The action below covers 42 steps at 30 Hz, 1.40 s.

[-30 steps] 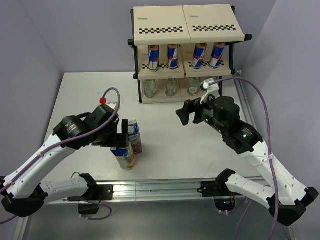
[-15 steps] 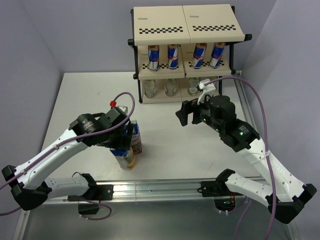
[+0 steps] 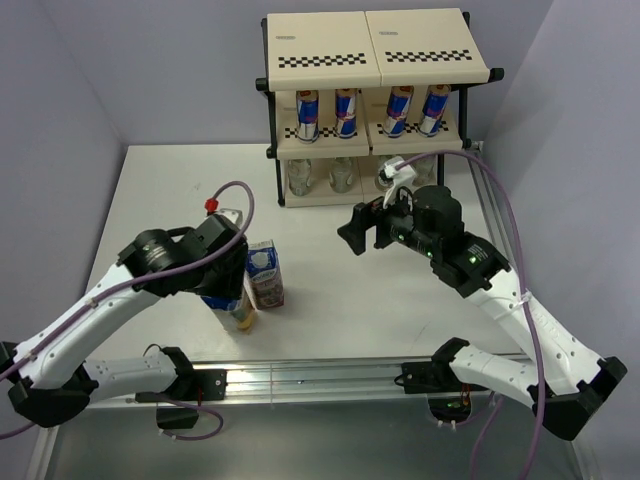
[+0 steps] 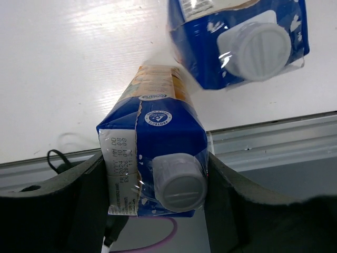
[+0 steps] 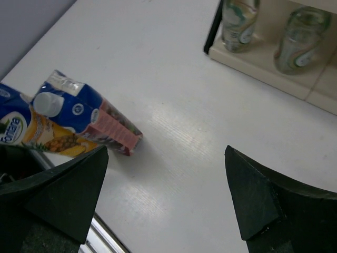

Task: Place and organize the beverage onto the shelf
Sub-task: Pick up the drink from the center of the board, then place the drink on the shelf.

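Top camera looks steeply down over the whole table [image 3: 170, 200] — both wrist cameras, nearer, seemingly share the yellow carton [image 4: 152, 137].

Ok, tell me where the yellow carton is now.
In the top view, the yellow carton sits at the near-left of the table, between the fingers of the left gripper, just beside and nearer than the purple carton.

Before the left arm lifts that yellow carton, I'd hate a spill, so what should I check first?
1. Yellow carton inside the left gripper: ok.
2. Grip closed firmly on it: ok.
3. Purple carton clear of the lift: cannot tell, it stands very close.
4. Top board of the shelf bare: ok.
5. Right gripper open, away from both cartons: ok.
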Each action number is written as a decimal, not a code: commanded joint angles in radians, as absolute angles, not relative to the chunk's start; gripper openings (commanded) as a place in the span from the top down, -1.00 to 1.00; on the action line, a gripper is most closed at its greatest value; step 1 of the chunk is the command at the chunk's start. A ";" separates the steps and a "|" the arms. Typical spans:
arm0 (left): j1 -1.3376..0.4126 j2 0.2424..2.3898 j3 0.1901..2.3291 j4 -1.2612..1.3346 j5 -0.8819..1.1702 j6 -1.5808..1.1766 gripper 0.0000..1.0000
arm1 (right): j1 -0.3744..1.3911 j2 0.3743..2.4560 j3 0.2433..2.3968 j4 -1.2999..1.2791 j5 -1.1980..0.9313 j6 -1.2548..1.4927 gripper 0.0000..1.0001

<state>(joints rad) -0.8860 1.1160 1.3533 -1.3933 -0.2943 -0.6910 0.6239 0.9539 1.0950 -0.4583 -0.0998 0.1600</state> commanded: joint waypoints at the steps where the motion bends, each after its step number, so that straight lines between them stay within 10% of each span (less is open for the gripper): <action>1: -0.867 1.003 1.508 -1.376 -0.405 -0.641 1.00 | 0.621 0.982 1.131 -0.352 -0.256 0.135 -0.96; 23: -0.566 1.327 1.905 -1.040 -0.799 -0.276 0.99 | 0.624 1.169 1.178 0.092 -0.598 0.106 -0.90; 34: -0.499 1.615 2.385 -1.083 -0.237 -0.255 1.00 | 0.630 1.238 1.209 0.108 -0.485 -0.112 -0.92; 42: -0.463 1.591 2.303 -0.962 0.167 -0.279 1.00 | 0.620 1.348 1.422 -0.290 -0.285 -0.301 -1.00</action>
